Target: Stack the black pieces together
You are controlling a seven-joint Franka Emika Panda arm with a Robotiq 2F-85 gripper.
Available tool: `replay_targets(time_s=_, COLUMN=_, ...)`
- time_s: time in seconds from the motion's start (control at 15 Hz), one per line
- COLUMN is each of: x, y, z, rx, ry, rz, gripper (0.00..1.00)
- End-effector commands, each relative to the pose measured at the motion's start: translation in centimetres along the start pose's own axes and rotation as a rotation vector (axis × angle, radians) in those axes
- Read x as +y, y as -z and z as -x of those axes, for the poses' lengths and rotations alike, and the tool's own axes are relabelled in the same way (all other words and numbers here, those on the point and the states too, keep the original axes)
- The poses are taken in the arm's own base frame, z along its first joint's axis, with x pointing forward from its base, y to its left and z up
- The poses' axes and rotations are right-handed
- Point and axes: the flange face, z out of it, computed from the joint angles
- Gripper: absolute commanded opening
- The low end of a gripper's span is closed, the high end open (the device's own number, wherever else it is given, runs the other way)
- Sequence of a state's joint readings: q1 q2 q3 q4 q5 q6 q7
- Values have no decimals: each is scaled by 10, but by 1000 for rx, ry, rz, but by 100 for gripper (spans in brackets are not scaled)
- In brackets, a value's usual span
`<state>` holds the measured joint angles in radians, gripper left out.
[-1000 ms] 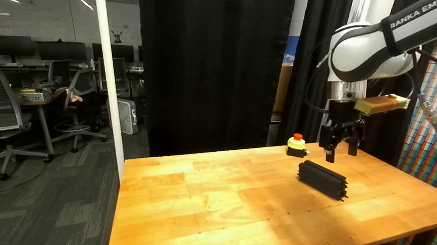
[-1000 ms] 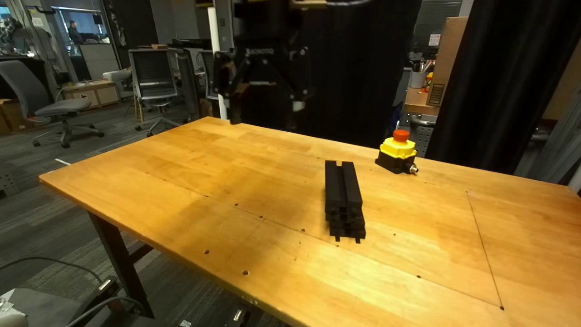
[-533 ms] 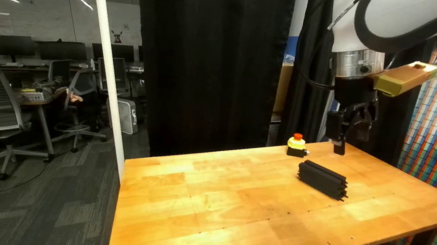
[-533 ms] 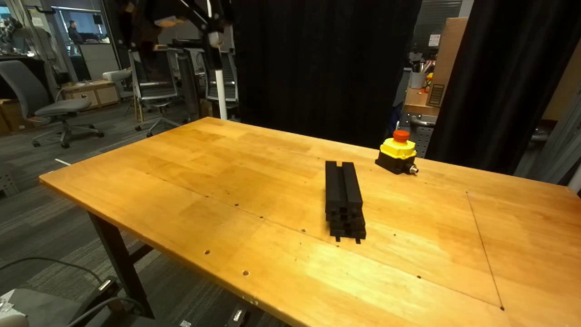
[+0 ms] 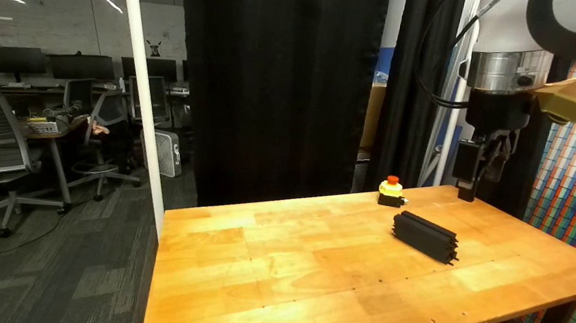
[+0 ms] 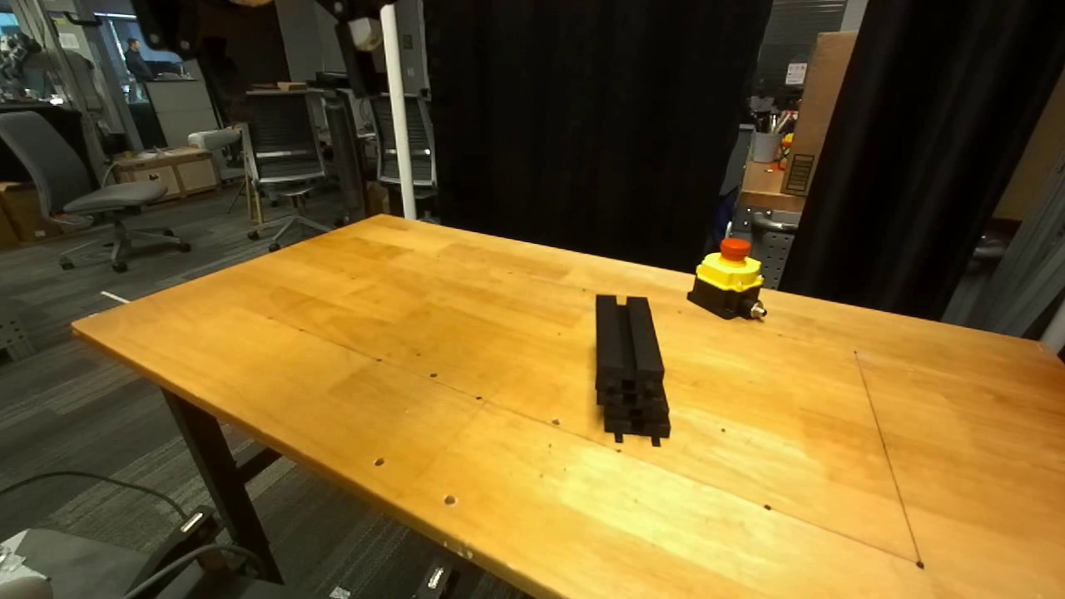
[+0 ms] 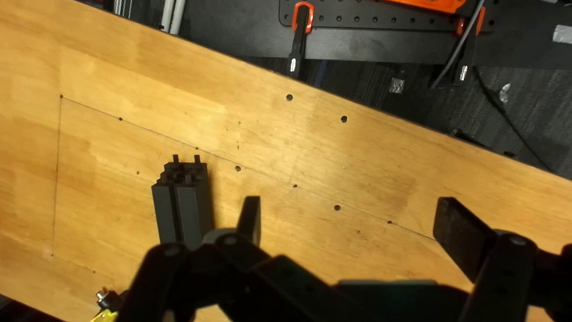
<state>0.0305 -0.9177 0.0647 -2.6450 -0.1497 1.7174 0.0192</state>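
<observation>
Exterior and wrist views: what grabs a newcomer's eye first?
The yellow button box, near the far edge of the table in both exterior views. Then the stack of black bars, nearer the viewer there. In the wrist view, the open gripper looms dark across the bottom.

The Robotiq hand (image 7: 351, 219) stood with its two fingers (image 7: 460, 237) wide apart in the wrist view. In an exterior view it hung, pointing down, beneath the silver, nearly upright wrist (image 5: 509, 71) of the Panda arm (image 5: 564, 30), which slanted in from the upper right. Where the top edge cropped the hand in an exterior view, a dark fingertip (image 6: 358, 66) pointed down, its exact tilt hard to judge.
</observation>
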Motion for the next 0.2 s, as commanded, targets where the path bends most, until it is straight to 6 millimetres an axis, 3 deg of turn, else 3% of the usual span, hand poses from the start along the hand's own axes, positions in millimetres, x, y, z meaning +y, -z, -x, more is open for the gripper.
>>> replay_targets(time_s=0.0, x=8, y=0, z=8, rx=28, ry=-56, rz=-38, gripper=100)
replay_targets(time_s=0.13, x=6, y=-3, z=4, rx=0, ry=-27, rz=-19, gripper=100)
